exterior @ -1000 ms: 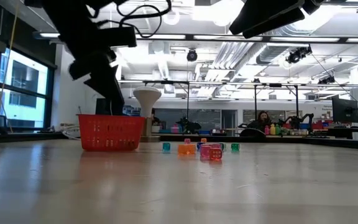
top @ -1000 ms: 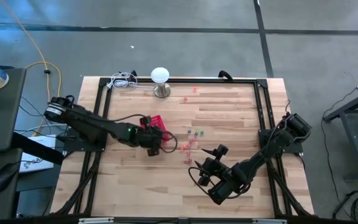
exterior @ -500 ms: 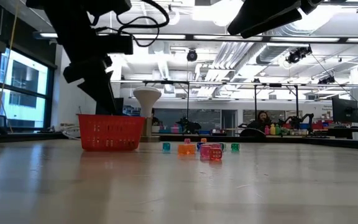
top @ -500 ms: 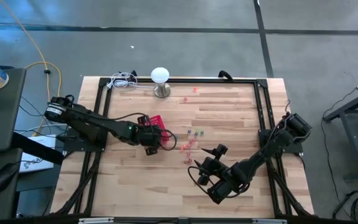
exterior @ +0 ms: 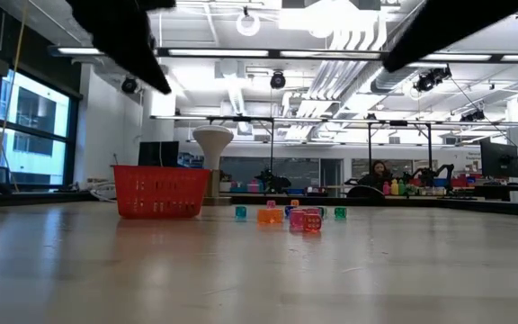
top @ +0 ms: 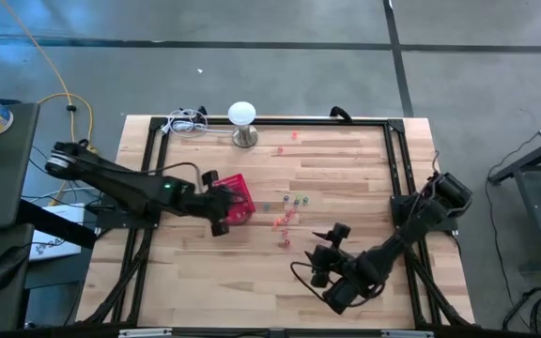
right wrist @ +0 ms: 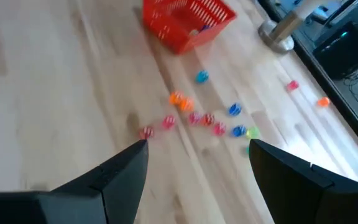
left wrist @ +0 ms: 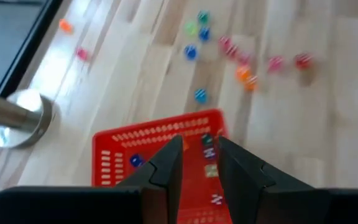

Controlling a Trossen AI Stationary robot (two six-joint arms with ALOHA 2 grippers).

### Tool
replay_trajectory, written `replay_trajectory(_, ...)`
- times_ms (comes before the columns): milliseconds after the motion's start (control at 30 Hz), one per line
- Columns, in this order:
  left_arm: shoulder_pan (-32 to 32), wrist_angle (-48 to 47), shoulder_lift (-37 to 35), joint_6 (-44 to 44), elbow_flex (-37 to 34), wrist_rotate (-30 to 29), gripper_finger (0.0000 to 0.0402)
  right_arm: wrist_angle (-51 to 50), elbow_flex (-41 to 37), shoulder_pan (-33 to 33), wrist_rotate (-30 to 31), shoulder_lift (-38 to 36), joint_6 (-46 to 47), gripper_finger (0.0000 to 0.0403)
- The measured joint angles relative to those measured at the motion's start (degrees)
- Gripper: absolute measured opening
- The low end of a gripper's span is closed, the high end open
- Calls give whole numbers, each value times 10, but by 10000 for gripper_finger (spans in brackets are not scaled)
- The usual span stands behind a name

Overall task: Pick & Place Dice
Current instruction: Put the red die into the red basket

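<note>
Many tiny coloured plastic dice point(top: 287, 212) lie scattered mid-desk in the high view, just beside the small red mesh basket point(top: 236, 198). The left gripper point(top: 216, 202) hangs at the basket's side nearer the desk's left edge; the right gripper point(top: 325, 254) hovers towards the desk's front-right corner.

Low view: basket and dice sit on the wooden desk point(exterior: 259, 270), slightly apart.

Left wrist view: its fingers point(left wrist: 166, 168) stand narrowly parted, grasping nothing, over the basket holding a few dice.

Right wrist view: jaws released wide above the dice.
</note>
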Motion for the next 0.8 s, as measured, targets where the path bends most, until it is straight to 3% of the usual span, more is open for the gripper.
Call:
replay_trajectory(200, -48, 0, -56, -19, -11, -4, 90, -93, 0, 48, 4, 0, 121, 270)
replay_trajectory(400, -75, 36, -81, -32, -67, -12, 90, -56, -67, 71, -44, -3, 201, 270)
replay_trajectory(600, -80, 158, -96, -31, -150, -12, 90, 172, -178, 65, -58, -3, 178, 270)
replay_trajectory(800, -80, 336, -96, -21, -229, 18, 90, 510, -285, 4, -97, -3, 10, 270)
